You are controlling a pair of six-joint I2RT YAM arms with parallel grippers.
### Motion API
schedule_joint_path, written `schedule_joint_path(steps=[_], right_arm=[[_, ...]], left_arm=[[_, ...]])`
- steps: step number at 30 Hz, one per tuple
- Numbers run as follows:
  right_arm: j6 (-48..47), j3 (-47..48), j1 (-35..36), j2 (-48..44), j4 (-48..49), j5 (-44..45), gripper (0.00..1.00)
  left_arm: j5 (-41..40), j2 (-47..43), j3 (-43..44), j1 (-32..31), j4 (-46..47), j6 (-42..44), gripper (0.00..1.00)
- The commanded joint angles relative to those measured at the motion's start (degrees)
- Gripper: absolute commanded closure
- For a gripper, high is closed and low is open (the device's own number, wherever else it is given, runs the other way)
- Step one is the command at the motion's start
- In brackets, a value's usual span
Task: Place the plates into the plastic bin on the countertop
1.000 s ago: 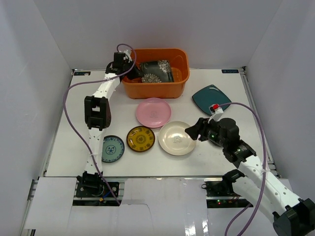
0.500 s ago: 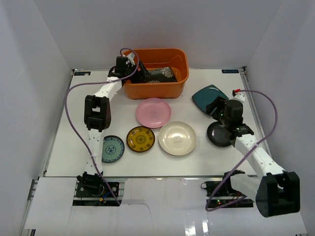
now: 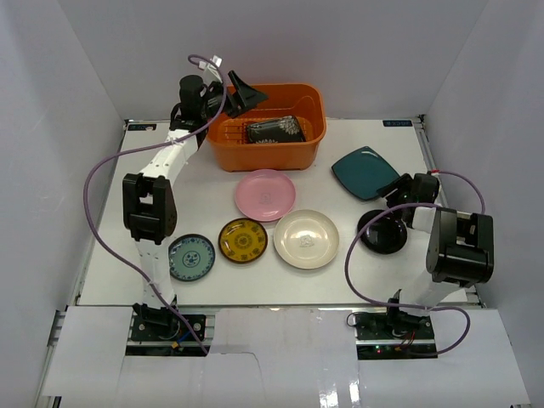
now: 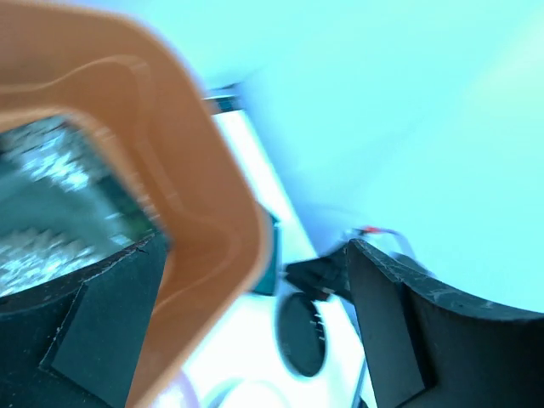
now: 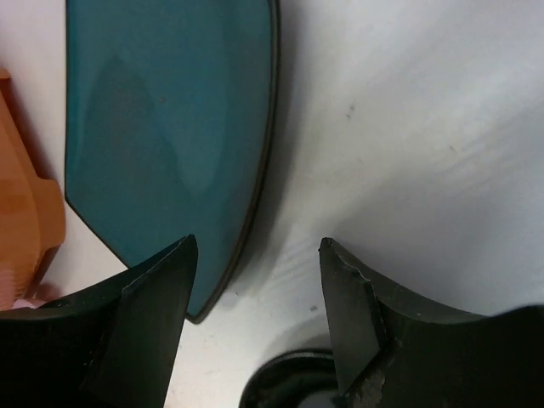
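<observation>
The orange plastic bin sits at the far side of the white surface. It has round corners and a thick rolled rim. One dark square plate with pale flowers lies inside it on the slotted floor.

The left end effector hangs over the bin's left rim. Its fingers are spread wide and hold nothing. In the left wrist view the flower plate looks blurry.

Six plates lie flat on the surface. The pink plate is just in front of the bin. Nearer the arms is a row: the small teal plate with a pattern, the amber plate with a pattern and the plain cream plate. The teal square plate is shiny and lies to the right of the bin. The black round plate is near it.

The right end effector is low, between the teal square plate and the black plate. Its fingers are apart and empty. In the right wrist view the teal square plate's edge lies just ahead of them.
</observation>
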Motion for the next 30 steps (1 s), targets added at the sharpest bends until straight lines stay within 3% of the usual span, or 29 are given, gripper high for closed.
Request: schedule_joint_path(steps=[1, 12, 16, 19, 26, 30], right_arm=[[4.00, 3.20, -0.92, 4.17, 9.46, -6.79, 0.34], [19.02, 3.82, -1.19, 20.18, 25.80, -14.70, 0.53], [25.09, 0.75, -2.06, 22.29, 33.27, -15.50, 0.83], [27.12, -0.92, -3.55, 20.28, 38.29, -16.20, 0.92], [30.02, -6.02, -6.81, 5.35, 44.19, -21.21, 0.92], [26.62, -8.74, -7.34, -5.98, 39.82, -24.11, 0.92]], left_arm=[[6.21, -5.47, -1.02, -0.64, 6.73, -2.90, 0.02], [3.59, -18.56, -11.73, -5.21, 3.57, 2.55, 0.02], [-0.45, -19.71, -10.61, -9.34, -2.30, 6.67, 0.02], [-3.70, -19.89, -9.99, -12.85, -7.49, 9.05, 0.03], [-3.28, -19.89, -11.30, -16.55, -15.94, 10.28, 0.05], [-4.23, -25.41, -21.39, -17.08, -15.77, 10.46, 0.07]])
